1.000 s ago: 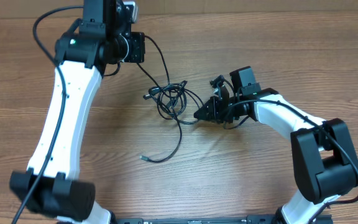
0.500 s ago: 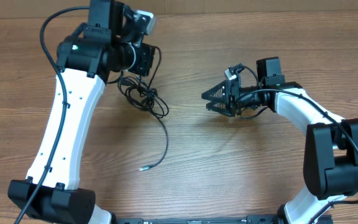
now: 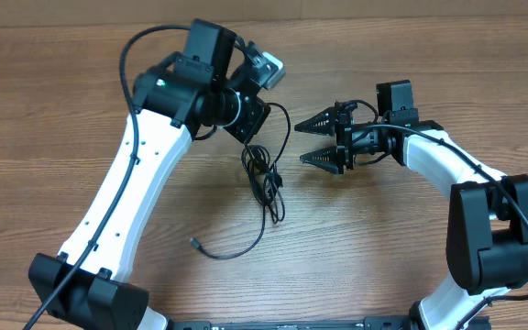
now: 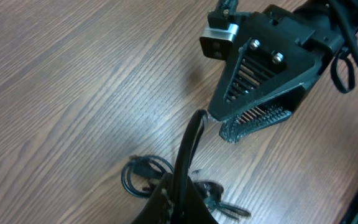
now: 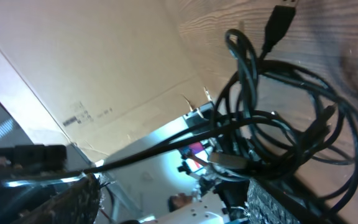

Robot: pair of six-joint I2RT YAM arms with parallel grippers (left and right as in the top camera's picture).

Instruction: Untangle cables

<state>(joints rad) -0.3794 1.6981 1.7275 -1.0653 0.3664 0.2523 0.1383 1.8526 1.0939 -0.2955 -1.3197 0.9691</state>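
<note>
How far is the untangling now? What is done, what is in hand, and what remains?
Done: little; only one plug end trails free on the table. In hand: the left gripper is shut on a strand of the cables above the bundle; the right gripper is open beside it, holding nothing. Left: the loops are knotted together and need separating.

Matt wood-grain table (image 3: 411, 266), smooth black cables (image 4: 190, 146), ribbed matt black plastic right end effector (image 3: 300, 145)
</note>
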